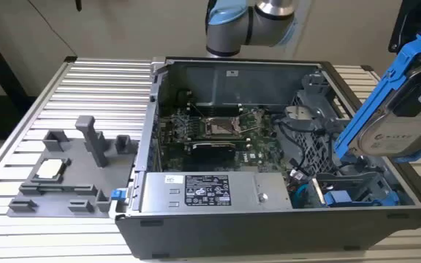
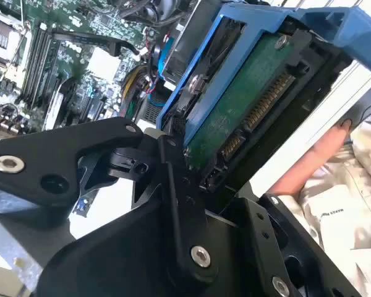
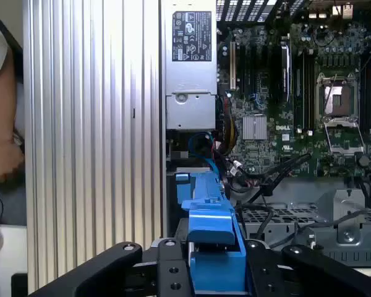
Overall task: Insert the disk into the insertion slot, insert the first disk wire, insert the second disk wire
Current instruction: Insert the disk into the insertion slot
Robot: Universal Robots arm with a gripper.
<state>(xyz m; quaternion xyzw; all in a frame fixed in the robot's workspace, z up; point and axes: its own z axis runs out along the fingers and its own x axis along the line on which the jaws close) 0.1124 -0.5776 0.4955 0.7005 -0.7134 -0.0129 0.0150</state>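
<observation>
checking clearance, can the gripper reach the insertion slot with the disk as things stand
Probably yes: the gripper holds the disk above the open case; the insertion slot looks unblocked, cables nearby.

**A:** Where is there room to pass?

**B:** Straight down from above: the case (image 1: 269, 233) lies with its side off. The hand (image 3: 213, 255) clamps the disk (image 1: 404, 118) tilted over the corner on the exterior view's right, apart from the walls.

**A:** What crowds that corner?

**B:** The drive cage (image 1: 311, 139) with its perforated wall, loose cables (image 1: 296, 176) just beside it, and blue plastic parts (image 1: 357, 197) low in the bay.

**A:** Elsewhere?

**B:** The power supply box (image 1: 203, 190) fills the near side. The motherboard (image 1: 218, 129) lies low, open above. On the surface (image 1: 101, 93), a grey fixture (image 1: 64, 181) has upright posts. A person's arm (image 3: 0, 124) is beyond the surface's edge.
</observation>
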